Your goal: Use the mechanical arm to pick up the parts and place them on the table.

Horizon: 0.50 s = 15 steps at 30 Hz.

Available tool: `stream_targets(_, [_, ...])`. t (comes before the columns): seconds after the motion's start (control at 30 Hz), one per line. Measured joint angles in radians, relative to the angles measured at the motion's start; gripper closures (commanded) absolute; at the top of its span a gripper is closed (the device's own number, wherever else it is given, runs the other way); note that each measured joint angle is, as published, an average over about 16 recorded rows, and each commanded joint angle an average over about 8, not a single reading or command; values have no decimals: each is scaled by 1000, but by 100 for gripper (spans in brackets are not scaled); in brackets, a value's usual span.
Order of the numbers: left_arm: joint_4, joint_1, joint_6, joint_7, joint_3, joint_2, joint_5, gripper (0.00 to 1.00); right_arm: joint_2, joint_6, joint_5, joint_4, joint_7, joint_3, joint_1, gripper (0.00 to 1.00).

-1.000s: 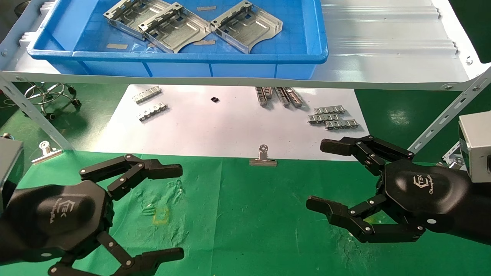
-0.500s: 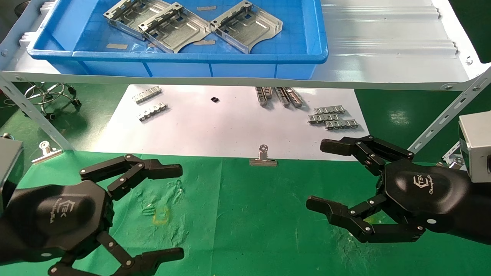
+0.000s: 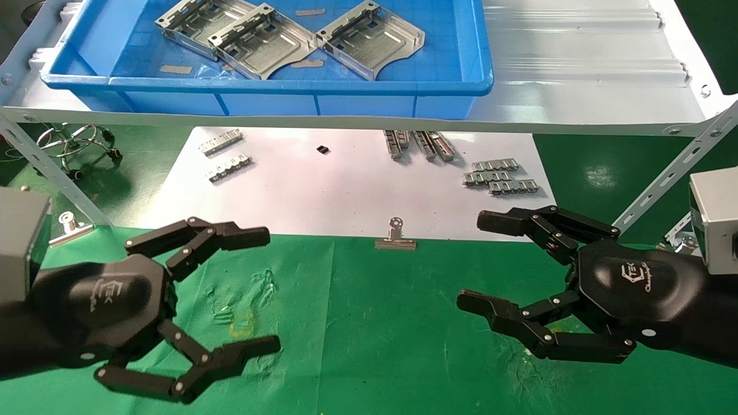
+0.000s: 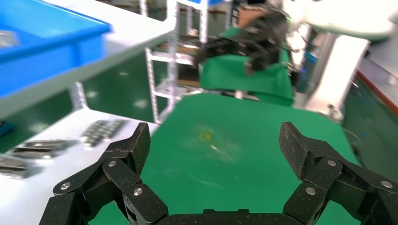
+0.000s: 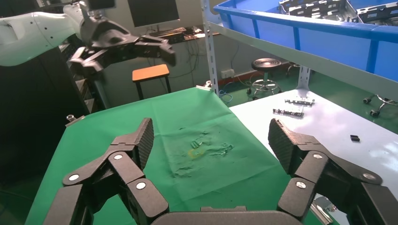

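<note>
left claw: left gripper point(image 3: 245, 291) spread wide, empty, hovering high over the green cloth at the near left. Left wrist view agrees: left gripper point(image 4: 213, 143) has fingers apart with nothing between them.
right claw: right gripper point(image 3: 481, 262) also wide open and empty, over the cloth at the near right; right gripper point(image 5: 209, 136) shows the same gap.
parts: three silver parts point(image 3: 259, 40) lie in the blue bin point(image 3: 265, 86) on the white shelf point(image 3: 576, 75), above and behind both hands, well apart from either.
table: table point(image 3: 375, 323) in green cloth, white sheet point(image 3: 346, 190) held by a binder clip point(image 3: 395, 236). No plate on it that I can see; only small toothed strips point(image 3: 500, 176) on the sheet.
step: my read is pre-grasp. Neither hand has anything, pick not begun.
next move: one arm needs to lift above the bin wall, reach in, and close on a plate edge. The two left plates overlap, so the lone right plate looks easiest.
hidden: left plate cut off by the frame's top edge; sheet's far edge runs under the shelf. Small black item point(image 3: 323, 150) on the sheet, can't identify.
</note>
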Motion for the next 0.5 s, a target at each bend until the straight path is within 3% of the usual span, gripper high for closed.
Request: stream_targets(0.5, [93,-159,-181,-19,4,107,64,0,0,0,0,0,0,0,0,100])
